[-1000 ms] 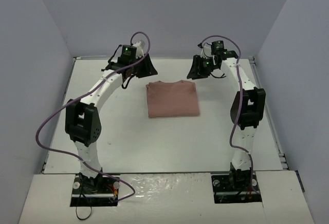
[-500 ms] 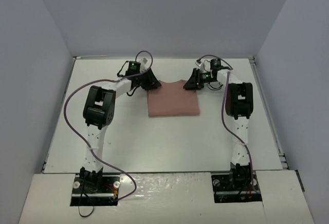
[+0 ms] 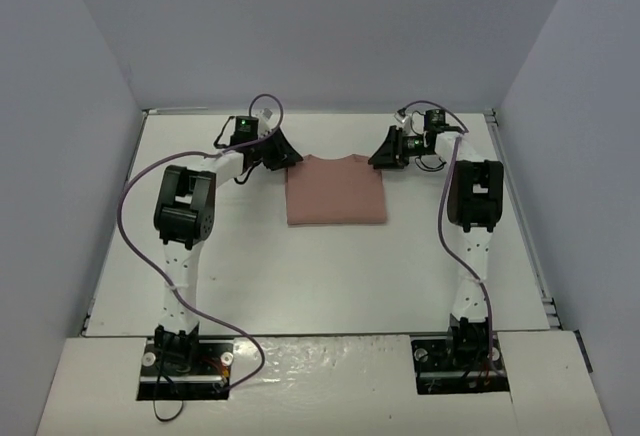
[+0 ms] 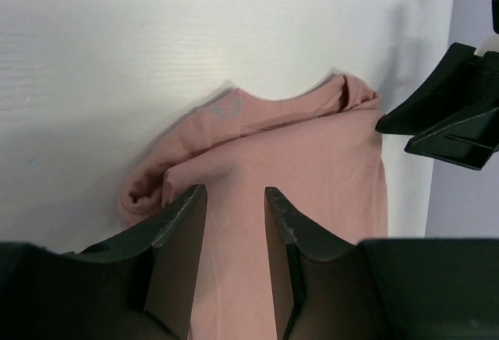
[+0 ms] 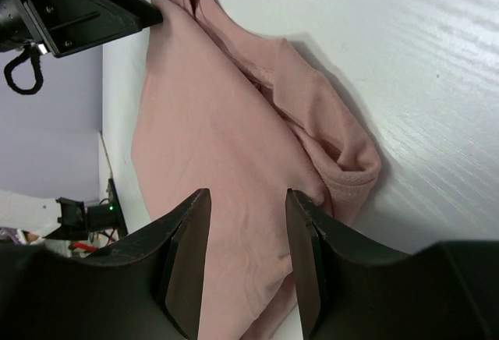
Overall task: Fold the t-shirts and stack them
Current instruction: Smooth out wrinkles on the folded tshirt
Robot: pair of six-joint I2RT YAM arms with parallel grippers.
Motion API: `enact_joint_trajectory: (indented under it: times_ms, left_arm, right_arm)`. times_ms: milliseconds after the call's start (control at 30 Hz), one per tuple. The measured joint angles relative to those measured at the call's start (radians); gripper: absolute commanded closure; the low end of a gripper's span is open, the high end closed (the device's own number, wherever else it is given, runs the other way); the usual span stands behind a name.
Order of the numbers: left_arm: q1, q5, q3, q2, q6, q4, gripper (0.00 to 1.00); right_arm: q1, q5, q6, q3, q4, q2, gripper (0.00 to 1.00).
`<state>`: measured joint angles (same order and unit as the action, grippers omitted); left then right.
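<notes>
T-shirt (image 3: 336, 191) flat, far corners beneath left tool (image 3: 290, 159) and right tool (image 3: 377, 159)

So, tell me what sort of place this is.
Probably a robot lab test cell: a white table boxed in by grey walls, two robot arms bolted at its near edge, one folded pink t-shirt.

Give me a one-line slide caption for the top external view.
Left claw and right claw flank the far edge of the folded dusty-pink t-shirt on the white table.
</notes>
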<state>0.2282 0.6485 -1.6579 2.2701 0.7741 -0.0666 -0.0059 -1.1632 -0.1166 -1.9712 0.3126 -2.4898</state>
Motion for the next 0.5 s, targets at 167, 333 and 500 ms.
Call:
enact_joint_trajectory:
  times_ms: [167, 333, 500]
  left_arm:
    - [-0.002, 0.008, 0.086, -0.169, 0.0, 0.01, 0.67]
    - [0.054, 0.025, 0.22, -0.367, -0.001, -0.024, 0.67]
    - [0.134, 0.03, 0.401, -0.429, -0.006, -0.049, 0.67]
  right_arm:
    - [0.007, 0.046, -0.013, 0.091, -0.006, 0.187, 0.58]
    - [0.05, 0.048, 0.005, 0.252, -0.035, 0.354, 0.59]
    - [0.126, 0.063, 0.033, 0.457, -0.043, 0.38, 0.59]
